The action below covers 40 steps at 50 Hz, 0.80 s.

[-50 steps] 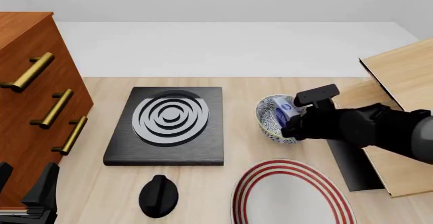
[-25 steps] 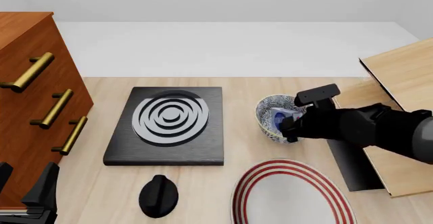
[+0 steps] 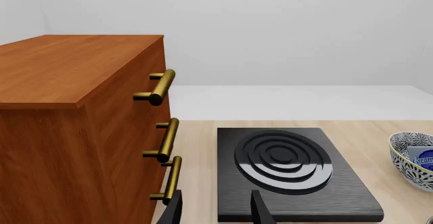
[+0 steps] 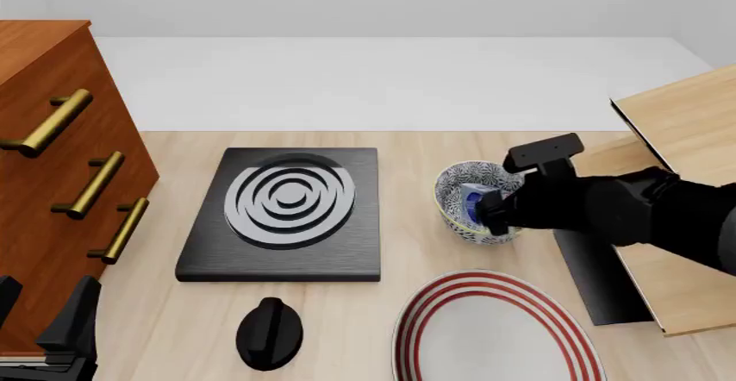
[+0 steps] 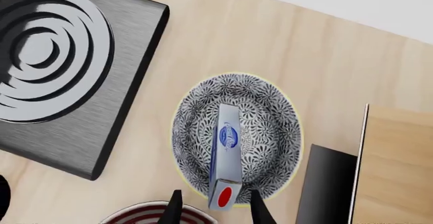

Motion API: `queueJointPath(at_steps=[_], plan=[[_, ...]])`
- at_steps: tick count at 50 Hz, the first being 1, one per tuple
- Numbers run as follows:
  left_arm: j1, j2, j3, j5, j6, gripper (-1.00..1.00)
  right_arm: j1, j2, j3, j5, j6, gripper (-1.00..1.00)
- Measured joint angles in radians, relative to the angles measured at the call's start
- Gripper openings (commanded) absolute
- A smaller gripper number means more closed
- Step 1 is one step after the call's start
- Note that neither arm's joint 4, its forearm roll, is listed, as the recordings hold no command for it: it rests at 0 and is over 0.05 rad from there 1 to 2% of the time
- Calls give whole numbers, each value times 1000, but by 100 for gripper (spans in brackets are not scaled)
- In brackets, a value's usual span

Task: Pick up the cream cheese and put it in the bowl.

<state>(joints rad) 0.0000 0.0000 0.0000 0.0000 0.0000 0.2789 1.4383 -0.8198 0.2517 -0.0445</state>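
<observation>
The right pincer (image 5: 213, 206) is hovering directly above the bowl (image 5: 271, 107), its two fingertips (image 5: 174, 203) spread to either side of the cream cheese (image 5: 226, 153) with a gap showing, so it is standing open and gripping nothing. The carton is lying inside the bowl, leaning on edge with its red-marked end riding up against the rim nearest the pincer, just below the fingertips; that tilt is probably because the carton is nearly as long as the bowl's hollow. In the front view the right arm is covering much of the bowl (image 4: 460, 193) and only a blue corner of the carton (image 4: 473, 198) is peeking out. To my judgement the placing is essentially done. The left pincer (image 3: 215, 210) is idling open near the cabinet (image 3: 74, 133), well apart, facing the stove plate (image 3: 291, 168) on the bench (image 3: 379, 143)
</observation>
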Motion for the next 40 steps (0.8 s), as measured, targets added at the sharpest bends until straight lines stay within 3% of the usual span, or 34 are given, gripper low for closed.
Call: queueJointPath(at_steps=[23,40], plan=[[0,0,0,0,0,100,43,-159,-84,127,8,100],[0,0,0,0,0,100,94,-356,-60,146,29,100]])
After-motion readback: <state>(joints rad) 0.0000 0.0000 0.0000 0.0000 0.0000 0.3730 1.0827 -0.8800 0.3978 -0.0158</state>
